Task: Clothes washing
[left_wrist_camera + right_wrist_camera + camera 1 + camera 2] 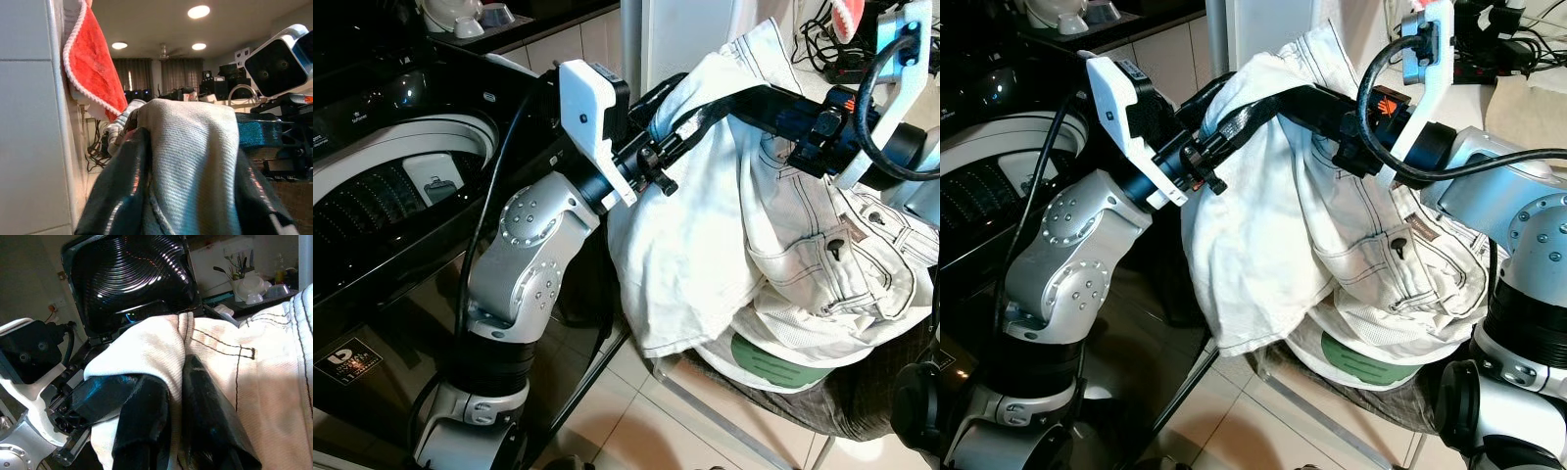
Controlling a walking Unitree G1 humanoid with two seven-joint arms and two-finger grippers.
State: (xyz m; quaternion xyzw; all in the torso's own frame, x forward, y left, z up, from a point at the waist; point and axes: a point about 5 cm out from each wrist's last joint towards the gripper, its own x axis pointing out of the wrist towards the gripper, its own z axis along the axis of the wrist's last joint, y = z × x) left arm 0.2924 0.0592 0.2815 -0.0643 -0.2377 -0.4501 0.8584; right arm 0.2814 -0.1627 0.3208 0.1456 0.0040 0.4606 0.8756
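Gripping one pair of white jeans (pixel 773 245), we had the left gripper (pixel 690 122) open around its fabric and the right gripper (pixel 1307 98) clamped on it at 12 o'clock. One open washing machine (pixel 401 186) stood at 9 o'clock; one laundry pile (pixel 773 357) lay at 5 o'clock.

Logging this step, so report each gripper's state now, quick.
Left gripper: open around the white jeans, lifted beside the washing machine.
Right gripper: shut on the white jeans, fingers pinching a fold.
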